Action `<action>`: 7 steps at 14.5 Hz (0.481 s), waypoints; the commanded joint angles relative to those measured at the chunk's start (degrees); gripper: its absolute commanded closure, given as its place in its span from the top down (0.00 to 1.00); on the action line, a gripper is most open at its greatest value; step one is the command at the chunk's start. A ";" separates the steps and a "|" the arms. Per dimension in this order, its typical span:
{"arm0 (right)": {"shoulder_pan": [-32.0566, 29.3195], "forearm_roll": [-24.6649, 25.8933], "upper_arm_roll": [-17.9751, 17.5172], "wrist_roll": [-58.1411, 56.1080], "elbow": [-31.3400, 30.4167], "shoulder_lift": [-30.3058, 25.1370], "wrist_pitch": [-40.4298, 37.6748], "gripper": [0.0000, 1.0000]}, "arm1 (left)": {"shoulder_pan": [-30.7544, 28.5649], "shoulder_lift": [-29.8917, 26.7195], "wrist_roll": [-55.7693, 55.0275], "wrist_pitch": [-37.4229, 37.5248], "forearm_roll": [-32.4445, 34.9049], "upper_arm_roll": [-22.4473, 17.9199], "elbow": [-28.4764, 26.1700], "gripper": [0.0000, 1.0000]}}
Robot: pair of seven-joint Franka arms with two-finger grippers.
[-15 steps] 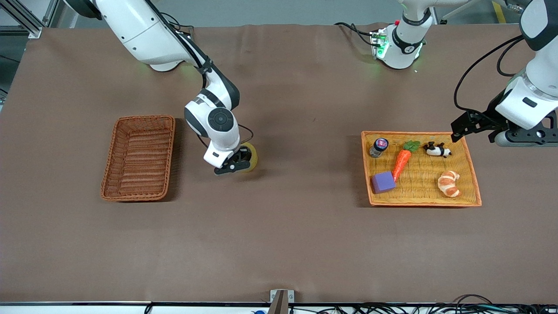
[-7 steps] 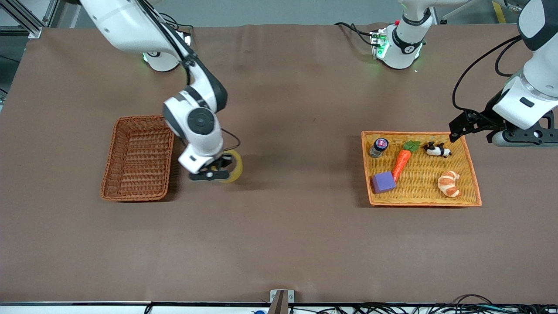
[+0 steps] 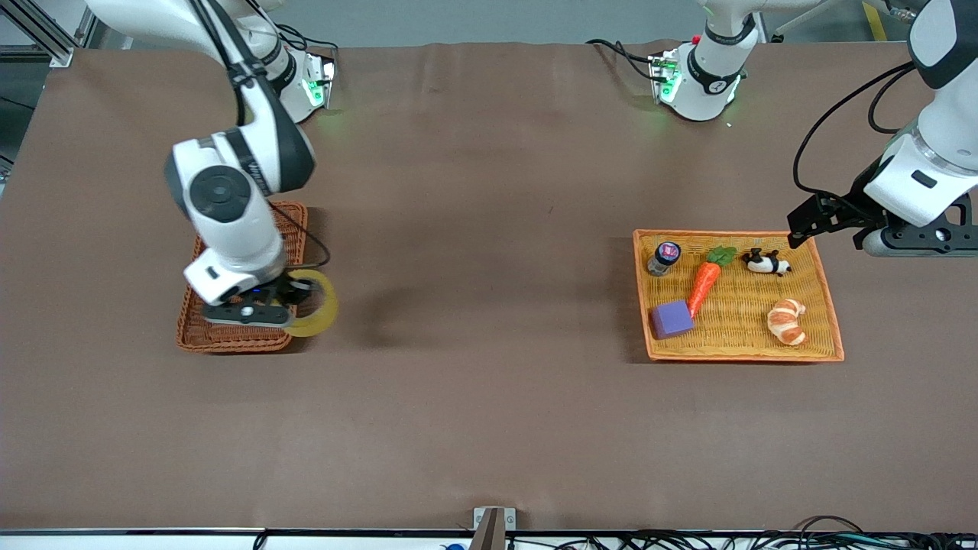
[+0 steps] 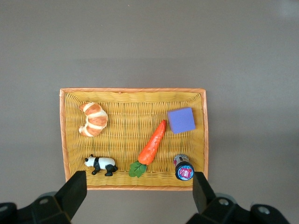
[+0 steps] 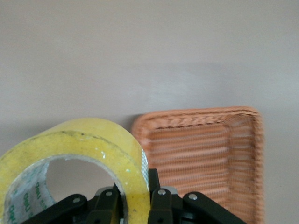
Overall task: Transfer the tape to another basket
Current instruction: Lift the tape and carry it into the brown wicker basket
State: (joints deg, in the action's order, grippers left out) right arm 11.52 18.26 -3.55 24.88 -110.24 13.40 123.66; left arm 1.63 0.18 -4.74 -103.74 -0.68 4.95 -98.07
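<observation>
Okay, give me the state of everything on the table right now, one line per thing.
tape: held up over the basket's edge.
right gripper: shut on tape.
basket: empty, upright.
left gripper: open, waiting over the tray's corner.
tray: loaded with five small items.

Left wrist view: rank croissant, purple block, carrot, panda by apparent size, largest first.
1. carrot, longest with its leaves
2. croissant and purple block, too alike to rank
3. panda, smallest

All lie in the orange tray, so nearness hardly skews it.
</observation>
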 commanded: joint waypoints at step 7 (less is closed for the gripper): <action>-0.09 -2.79 16.63 -21.36 -20.00 -10.32 10.71 0.01 | -0.05 0.17 0.35 0.91 1.04 0.15 1.03 1.00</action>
State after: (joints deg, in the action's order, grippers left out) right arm 11.33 17.04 11.27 5.89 -124.99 6.07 131.10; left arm 1.61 0.18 -4.74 -103.71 -0.68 4.94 -97.98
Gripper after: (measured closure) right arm 0.784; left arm 0.000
